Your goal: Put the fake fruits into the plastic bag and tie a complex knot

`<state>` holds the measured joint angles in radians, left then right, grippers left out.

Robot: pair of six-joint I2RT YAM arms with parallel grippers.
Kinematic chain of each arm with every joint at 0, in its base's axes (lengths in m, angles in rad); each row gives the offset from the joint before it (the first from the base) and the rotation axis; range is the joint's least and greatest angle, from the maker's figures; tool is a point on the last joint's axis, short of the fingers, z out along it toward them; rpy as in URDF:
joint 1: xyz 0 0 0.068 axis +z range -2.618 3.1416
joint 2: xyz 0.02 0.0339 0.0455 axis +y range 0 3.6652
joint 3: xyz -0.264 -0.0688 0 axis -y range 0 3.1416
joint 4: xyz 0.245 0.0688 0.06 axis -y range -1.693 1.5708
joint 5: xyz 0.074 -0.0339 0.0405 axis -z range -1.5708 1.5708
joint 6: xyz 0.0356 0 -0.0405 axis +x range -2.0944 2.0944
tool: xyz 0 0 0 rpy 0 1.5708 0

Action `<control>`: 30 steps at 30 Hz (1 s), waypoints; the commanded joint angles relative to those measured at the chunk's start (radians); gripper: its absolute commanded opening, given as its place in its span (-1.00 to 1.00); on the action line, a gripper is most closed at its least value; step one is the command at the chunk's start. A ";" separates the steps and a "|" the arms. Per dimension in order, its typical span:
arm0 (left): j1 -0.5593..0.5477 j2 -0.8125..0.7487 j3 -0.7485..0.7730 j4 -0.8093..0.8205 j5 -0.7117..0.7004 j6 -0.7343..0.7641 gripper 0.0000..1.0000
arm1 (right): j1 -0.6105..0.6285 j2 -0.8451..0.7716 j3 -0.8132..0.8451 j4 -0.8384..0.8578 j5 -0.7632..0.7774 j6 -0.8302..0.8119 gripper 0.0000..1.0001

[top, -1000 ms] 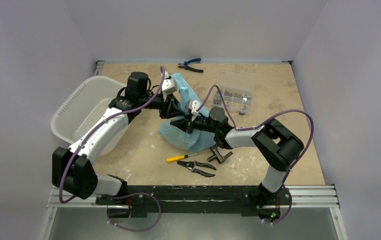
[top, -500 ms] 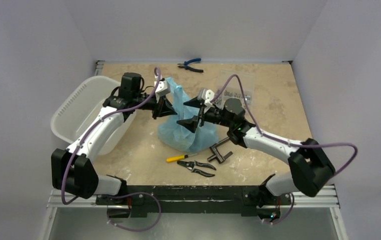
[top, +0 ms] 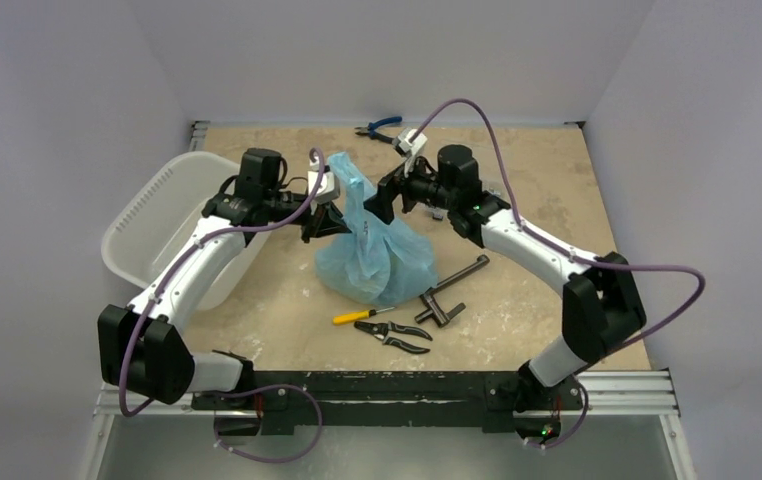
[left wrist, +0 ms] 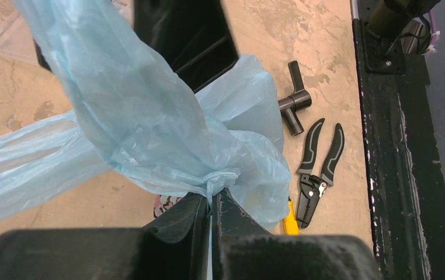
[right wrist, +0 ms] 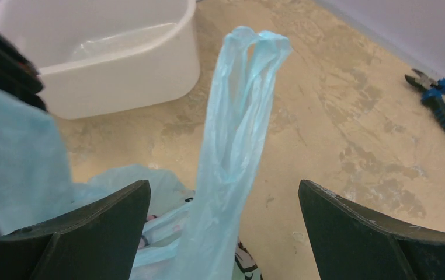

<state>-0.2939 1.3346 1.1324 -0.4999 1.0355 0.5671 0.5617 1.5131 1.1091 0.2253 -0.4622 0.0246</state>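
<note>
At mid-table, your left gripper [left wrist: 211, 204] clamps a bunched fold of the thin, crinkly light-blue plastic bag [top: 372, 255]; your right gripper [right wrist: 223, 186] stands spread wide, facing its upright handle [right wrist: 240, 87].

Table [top: 277, 300]: bag [top: 372, 262], tub [top: 157, 232], black pliers [top: 395, 334]

The left gripper [top: 331, 220] seemingly pinches the plastic bag [top: 382, 262], right gripper [top: 388, 194] alongside.

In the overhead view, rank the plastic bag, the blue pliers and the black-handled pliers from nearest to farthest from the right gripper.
1. plastic bag, directly left of and below the open right gripper.
2. blue pliers, at the table's far edge.
3. black-handled pliers, at the near edge.
</note>
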 commanded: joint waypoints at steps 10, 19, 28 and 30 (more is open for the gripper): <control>0.000 -0.024 0.006 -0.005 -0.007 0.087 -1.00 | 0.018 0.198 0.183 -0.110 -0.031 -0.136 0.58; 0.001 -0.014 0.010 -0.013 -0.010 0.109 -1.00 | 0.019 0.243 0.195 -0.145 -0.070 -0.242 -0.53; 0.001 0.070 0.131 -0.296 -0.012 0.371 -1.00 | -0.013 0.039 0.119 -0.363 -0.371 -0.459 -0.88; -0.003 0.102 0.176 -0.386 -0.048 0.480 -1.00 | -0.014 0.025 0.122 -0.376 -0.394 -0.448 -0.87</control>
<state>-0.2947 1.3834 1.2060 -0.6720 1.0069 0.7876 0.5484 1.6188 1.2171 -0.0620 -0.7181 -0.3351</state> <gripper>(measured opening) 0.011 0.062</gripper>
